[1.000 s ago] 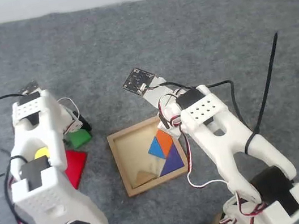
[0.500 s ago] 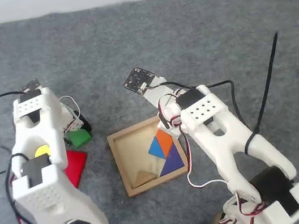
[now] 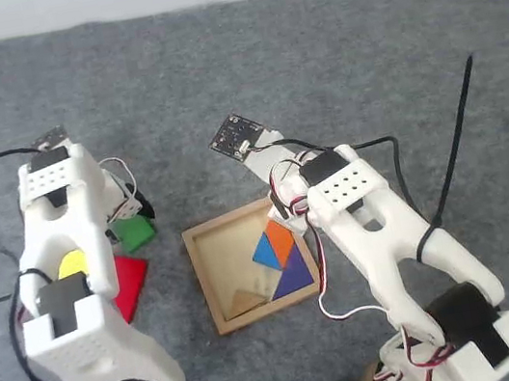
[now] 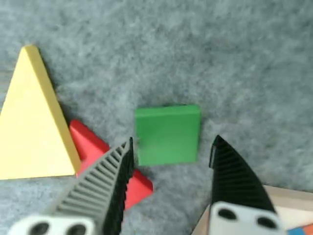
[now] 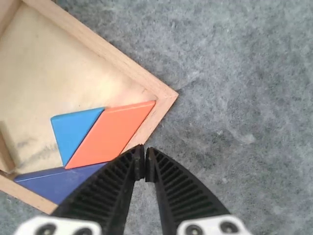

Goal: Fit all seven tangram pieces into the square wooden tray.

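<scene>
Left arm's wrist has crept slightly fwd over the loose pcs. Left gripper (image 4: 172, 142) jaws spread, green square (image 4: 167, 134) on worktop (image 4: 220, 49) framed between the tips, edges roughly parallel to them; left arm far nearer. Right gripper (image 5: 145, 152) jaws pressed together above tray (image 5: 122, 63) corner. Left wrist view shows yellow triangle (image 4: 32, 122) all but its left corner; in high view the arm covers most of it.

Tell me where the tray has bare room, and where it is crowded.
The tray floor is bare from the wall facing the green square up to the blue triangle. The opposite side is crowded: blue triangle, orange parallelogram and purple triangle lie packed together.
</scene>
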{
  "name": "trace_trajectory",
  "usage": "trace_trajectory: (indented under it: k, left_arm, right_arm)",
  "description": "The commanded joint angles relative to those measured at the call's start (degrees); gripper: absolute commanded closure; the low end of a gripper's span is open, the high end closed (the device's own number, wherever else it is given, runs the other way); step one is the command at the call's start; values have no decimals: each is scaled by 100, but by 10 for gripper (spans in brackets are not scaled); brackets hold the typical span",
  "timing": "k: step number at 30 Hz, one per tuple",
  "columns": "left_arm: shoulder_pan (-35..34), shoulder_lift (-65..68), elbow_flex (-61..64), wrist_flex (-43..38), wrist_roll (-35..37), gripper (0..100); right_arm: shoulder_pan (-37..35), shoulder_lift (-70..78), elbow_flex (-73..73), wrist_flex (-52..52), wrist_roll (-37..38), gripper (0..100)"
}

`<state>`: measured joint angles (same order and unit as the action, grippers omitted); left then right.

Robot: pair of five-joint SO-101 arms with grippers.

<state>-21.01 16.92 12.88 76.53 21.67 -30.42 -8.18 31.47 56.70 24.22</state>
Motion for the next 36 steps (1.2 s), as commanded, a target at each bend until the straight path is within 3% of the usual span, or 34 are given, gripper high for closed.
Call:
trace_trajectory:
  k: [1, 7, 15, 36]
  left_arm:
    - [44, -167, -31, 26, -88, 759]
    - [26, 571, -145, -281, -79, 760]
    - [-246, 1310, -857, 167, -105, 791]
    - [-237, 1037, -884, 316, -114, 827]
  right_arm:
    - [92, -57, -18, -75, -70, 976]
    - [92, -66, -18, -66, -70, 976]
    - [92, -66, -18, -57, -70, 976]
    - [92, -57, -18, -84, -70, 976]
